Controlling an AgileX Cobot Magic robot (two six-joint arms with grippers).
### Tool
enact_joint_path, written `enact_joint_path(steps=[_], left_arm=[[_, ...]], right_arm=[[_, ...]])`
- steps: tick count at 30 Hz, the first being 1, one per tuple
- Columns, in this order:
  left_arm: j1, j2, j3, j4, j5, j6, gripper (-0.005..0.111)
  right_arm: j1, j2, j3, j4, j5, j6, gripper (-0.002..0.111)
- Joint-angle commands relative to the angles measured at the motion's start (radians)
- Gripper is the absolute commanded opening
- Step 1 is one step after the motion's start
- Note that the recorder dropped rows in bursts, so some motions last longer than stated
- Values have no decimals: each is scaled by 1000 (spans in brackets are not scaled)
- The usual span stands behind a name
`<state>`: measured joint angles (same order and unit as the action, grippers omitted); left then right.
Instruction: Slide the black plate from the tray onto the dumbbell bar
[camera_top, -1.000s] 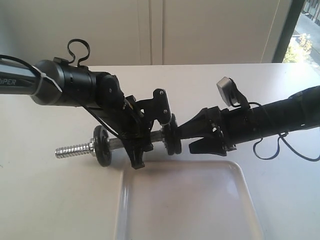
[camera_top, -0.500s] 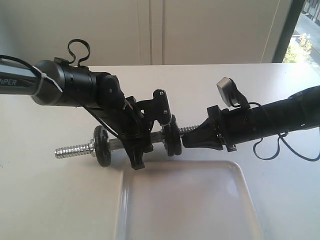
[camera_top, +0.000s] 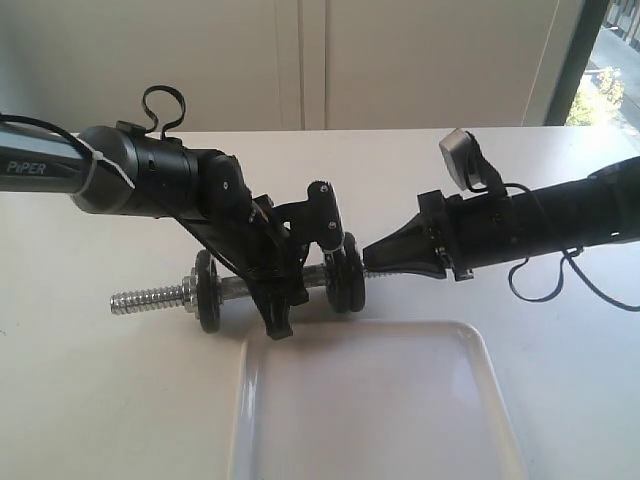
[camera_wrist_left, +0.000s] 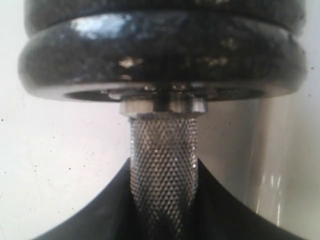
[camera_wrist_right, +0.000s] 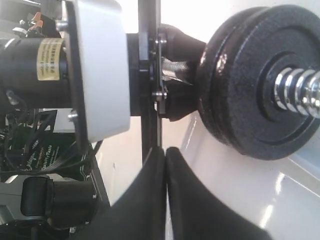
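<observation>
The dumbbell bar (camera_top: 150, 298) hangs level above the table, and my left gripper (camera_top: 295, 278) is shut on its knurled middle (camera_wrist_left: 164, 160). One small black disc (camera_top: 207, 290) sits on the bar's left part. The black plate (camera_top: 347, 275) sits on the right part, pressed against another disc; the right wrist view shows it (camera_wrist_right: 260, 80) with the threaded bar end (camera_wrist_right: 300, 92) poking through. My right gripper (camera_top: 368, 256) is shut on nothing, its tip beside that threaded end, just right of the plate. In the right wrist view its pads (camera_wrist_right: 165, 150) meet. The white tray (camera_top: 370, 410) lies in front of the bar.
The pale table (camera_top: 90, 400) extends left of the tray. A wall with panel seams (camera_top: 300, 60) stands behind, and a window (camera_top: 610, 60) is at the far right. The right arm's cable (camera_top: 570, 290) loops down onto the table.
My right gripper went from open around the plate to shut, backing off slightly right and up. The left arm and bar sank slightly.
</observation>
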<state>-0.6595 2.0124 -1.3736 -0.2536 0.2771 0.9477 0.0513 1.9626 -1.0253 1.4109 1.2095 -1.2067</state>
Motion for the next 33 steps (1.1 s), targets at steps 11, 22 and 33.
enact_joint_path(steps=[11, 22, 33], left_arm=[[-1, -30, -24, -45, 1, -11, 58], [-1, 28, -24, -45, 38, -11, 62], [-1, 12, -24, -23, 30, -11, 62]], right_arm=[[-4, -35, 0, 12, 12, -19, 0], [-4, -42, 0, 10, 12, -19, 0], [-4, -42, 0, 12, 12, -19, 0]])
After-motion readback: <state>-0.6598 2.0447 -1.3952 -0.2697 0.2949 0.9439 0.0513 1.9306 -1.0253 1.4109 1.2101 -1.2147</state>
